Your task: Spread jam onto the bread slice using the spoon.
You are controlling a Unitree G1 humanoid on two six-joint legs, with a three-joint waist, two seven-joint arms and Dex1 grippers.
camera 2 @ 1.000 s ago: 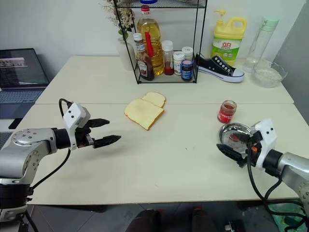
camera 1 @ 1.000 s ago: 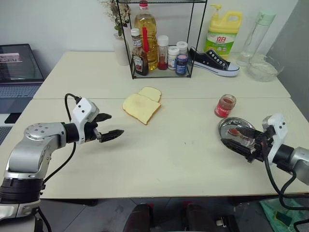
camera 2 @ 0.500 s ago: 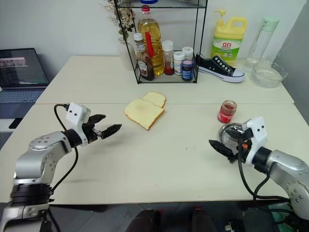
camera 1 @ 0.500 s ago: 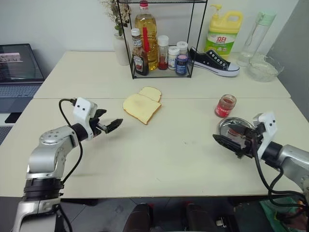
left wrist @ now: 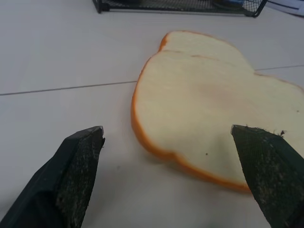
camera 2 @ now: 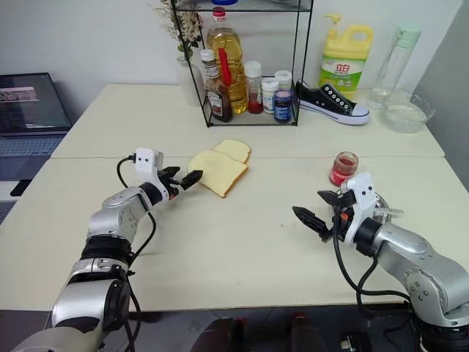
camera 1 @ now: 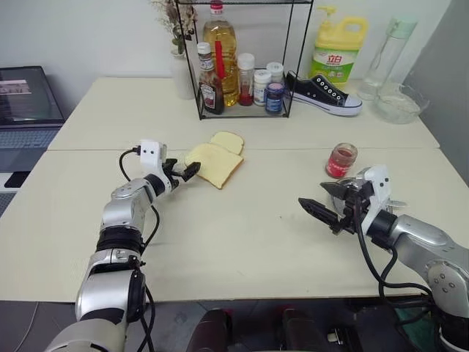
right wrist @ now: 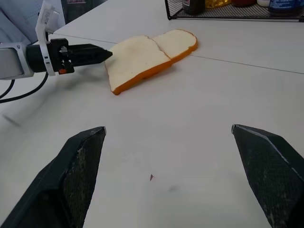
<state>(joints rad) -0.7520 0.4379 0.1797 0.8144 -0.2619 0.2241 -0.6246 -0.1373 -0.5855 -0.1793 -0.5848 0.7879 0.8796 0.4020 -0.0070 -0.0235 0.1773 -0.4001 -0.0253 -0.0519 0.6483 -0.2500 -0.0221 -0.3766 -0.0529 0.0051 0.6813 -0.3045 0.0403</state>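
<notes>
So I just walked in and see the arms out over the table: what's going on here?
A two-armed robot is setting up to spread jam on bread. Its left end effector, open, reaches at the near edge of the bread slice, which lies flat partly over a smaller slice. The right end effector hangs open and empty over bare table, in front of the steel dish. The jam sits in its jar behind the dish. Nothing is spread yet.

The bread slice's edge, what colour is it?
Orange-tan crust around the pale yellow bread slice, clearest in the left wrist view.
</notes>
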